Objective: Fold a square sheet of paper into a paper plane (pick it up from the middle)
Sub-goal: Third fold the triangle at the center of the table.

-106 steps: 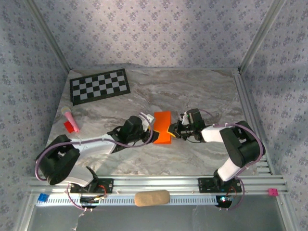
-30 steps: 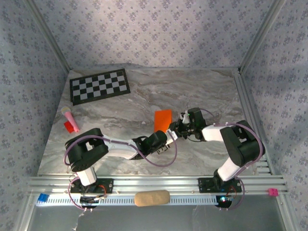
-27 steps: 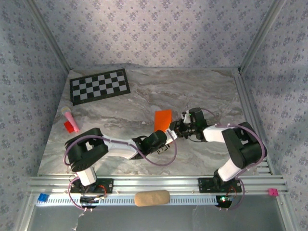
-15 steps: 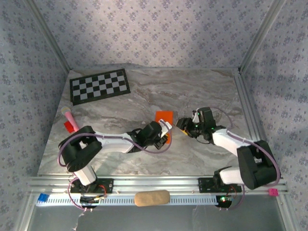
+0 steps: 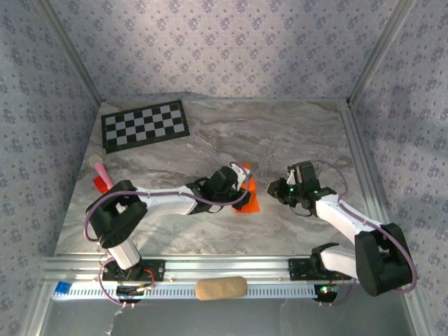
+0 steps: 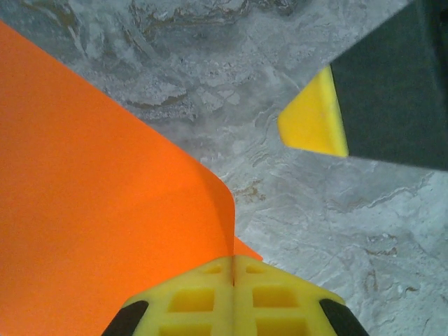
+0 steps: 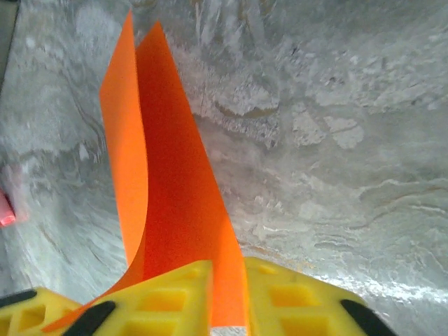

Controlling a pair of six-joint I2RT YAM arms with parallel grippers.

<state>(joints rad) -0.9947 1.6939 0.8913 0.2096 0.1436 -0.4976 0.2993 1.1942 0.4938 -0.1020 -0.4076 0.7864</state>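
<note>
At the middle of the worktop (image 5: 294,133), the left hand (image 5: 241,187) is clamped shut on the creased square sheet of paper (image 5: 249,203), while the right hand (image 5: 278,190) has drawn back beside it, open or shut I cannot tell, likely leaving the fold to the left.

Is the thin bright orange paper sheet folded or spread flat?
Folded: the orange sheet rises from the table in two layers, pinched in the shut left gripper.

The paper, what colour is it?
The paper is bright orange, best seen in the left wrist view.
</note>
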